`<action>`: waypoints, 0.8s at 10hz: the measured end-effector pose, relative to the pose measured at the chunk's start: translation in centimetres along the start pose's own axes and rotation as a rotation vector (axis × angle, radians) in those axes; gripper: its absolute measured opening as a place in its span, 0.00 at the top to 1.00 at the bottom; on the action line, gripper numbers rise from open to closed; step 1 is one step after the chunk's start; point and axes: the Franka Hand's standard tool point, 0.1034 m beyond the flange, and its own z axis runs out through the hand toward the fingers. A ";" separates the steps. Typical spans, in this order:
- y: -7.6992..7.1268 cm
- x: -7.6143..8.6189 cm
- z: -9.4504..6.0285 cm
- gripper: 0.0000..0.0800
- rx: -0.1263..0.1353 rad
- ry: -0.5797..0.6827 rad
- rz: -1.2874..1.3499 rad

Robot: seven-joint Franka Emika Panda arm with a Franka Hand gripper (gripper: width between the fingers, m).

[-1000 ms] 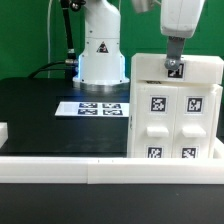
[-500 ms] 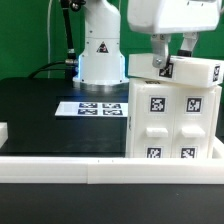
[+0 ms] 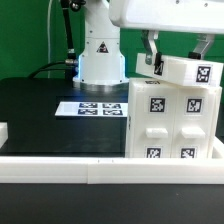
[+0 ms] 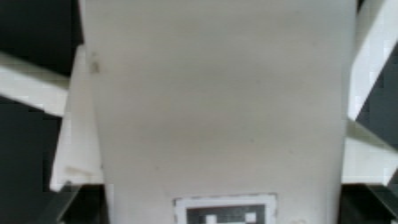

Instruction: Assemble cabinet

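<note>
The cabinet (image 3: 172, 125), a large white boxy body with square tags and recessed front panels, stands at the exterior view's right. A white tagged top panel (image 3: 190, 72) sits level over its top, turned at an angle to it. My gripper (image 3: 176, 60) comes down from above with one dark finger (image 3: 151, 58) at each side of this panel, shut on it. In the wrist view the white panel (image 4: 214, 100) fills the frame, with a tag (image 4: 228, 212) at its edge. The fingertips show at the bottom corners there.
The marker board (image 3: 95, 107) lies on the black table in front of the robot base (image 3: 100, 50). A white rail (image 3: 60, 165) runs along the front edge. A small white piece (image 3: 3, 130) shows at the far left.
The hand has turned in place, so both fingers now show. The top panel has gone from lined up with the cabinet to turned at an angle to it.
</note>
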 end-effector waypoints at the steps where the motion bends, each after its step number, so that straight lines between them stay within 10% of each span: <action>1: -0.1 0.0 0.0 0.30 0.002 0.000 0.076; 8: -0.5 0.1 -0.1 0.30 0.015 0.001 0.504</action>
